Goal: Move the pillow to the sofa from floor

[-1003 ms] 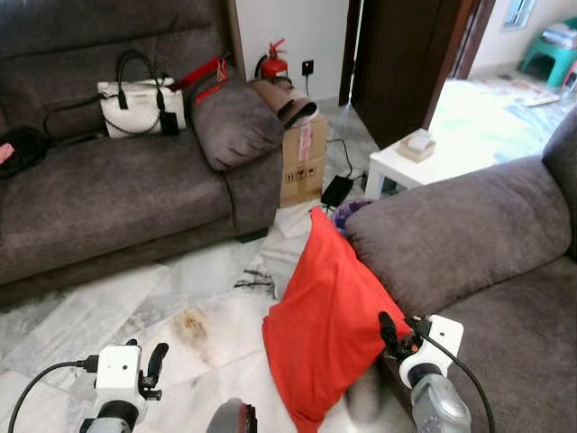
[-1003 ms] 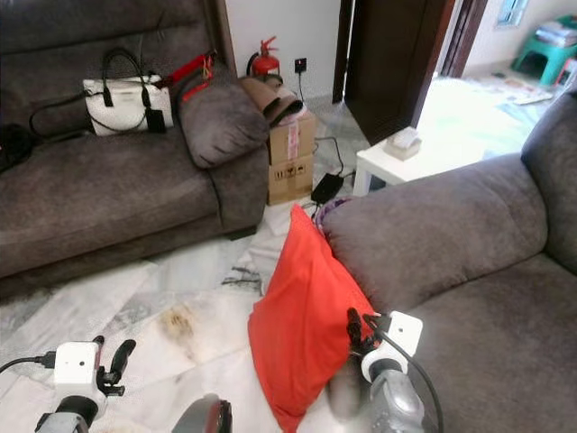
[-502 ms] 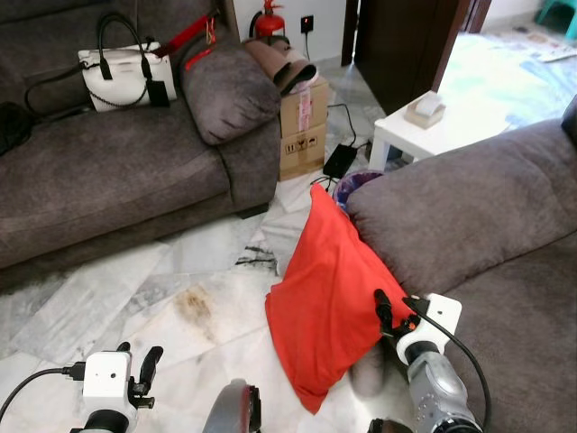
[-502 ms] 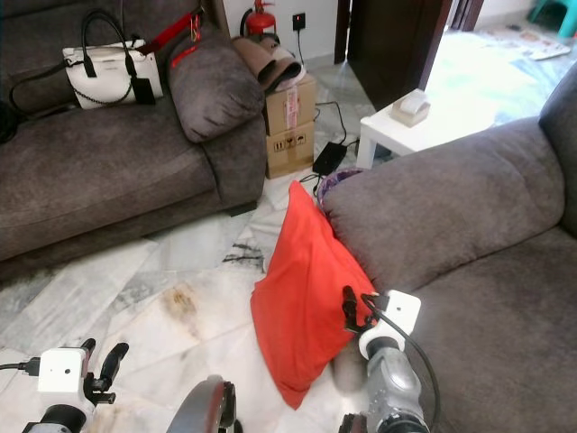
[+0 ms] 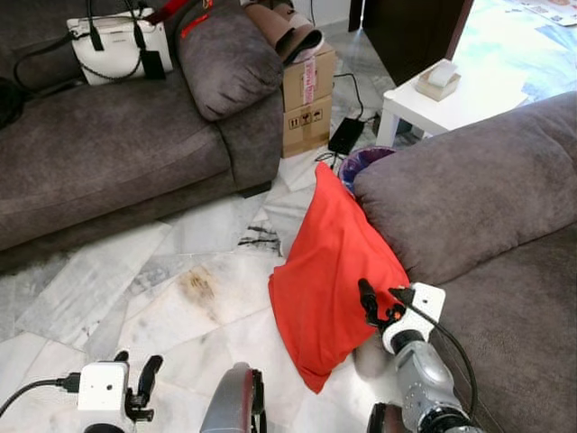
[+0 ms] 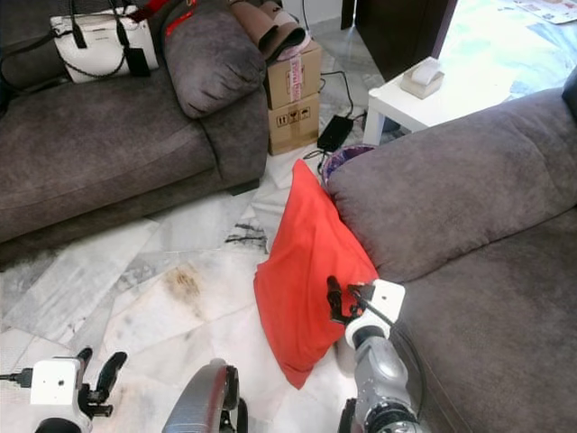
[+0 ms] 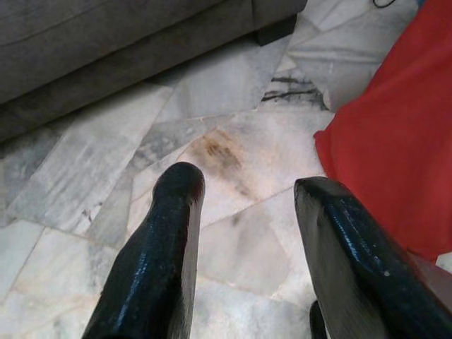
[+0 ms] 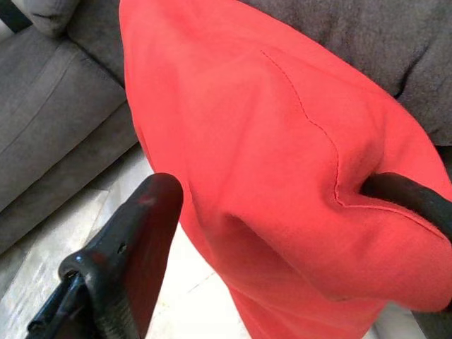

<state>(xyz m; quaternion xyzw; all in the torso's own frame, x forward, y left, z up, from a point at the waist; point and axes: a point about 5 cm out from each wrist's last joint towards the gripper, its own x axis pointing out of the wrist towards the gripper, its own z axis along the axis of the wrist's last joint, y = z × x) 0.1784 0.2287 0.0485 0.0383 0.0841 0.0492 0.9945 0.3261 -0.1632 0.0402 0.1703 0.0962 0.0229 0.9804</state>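
The red pillow (image 5: 329, 271) stands on the marble floor, leaning against the armrest of the grey sofa (image 5: 469, 180) on my right. My right gripper (image 5: 374, 307) is low at the pillow's right edge, beside the sofa's base. In the right wrist view its open fingers straddle the pillow (image 8: 282, 127): one finger (image 8: 120, 261) is clear of it, in front and the other (image 8: 417, 201) presses into the edge seam. My left gripper (image 5: 135, 379) hangs low at the bottom left, open over bare floor, with the fingers (image 7: 155, 247) apart and the pillow (image 7: 395, 141) off to one side.
A second grey sofa (image 5: 108, 153) with a white handbag (image 5: 113, 41) lines the far left. A cardboard box (image 5: 308, 99), a black adapter with cable (image 5: 344, 135) and a white side table (image 5: 451, 99) stand behind the pillow. A brown stain (image 5: 198, 287) marks the floor.
The camera has tilted down and shifted, so the whole scene sits higher in the picture. My right gripper stays at the pillow's right edge. The pillow has not visibly moved.
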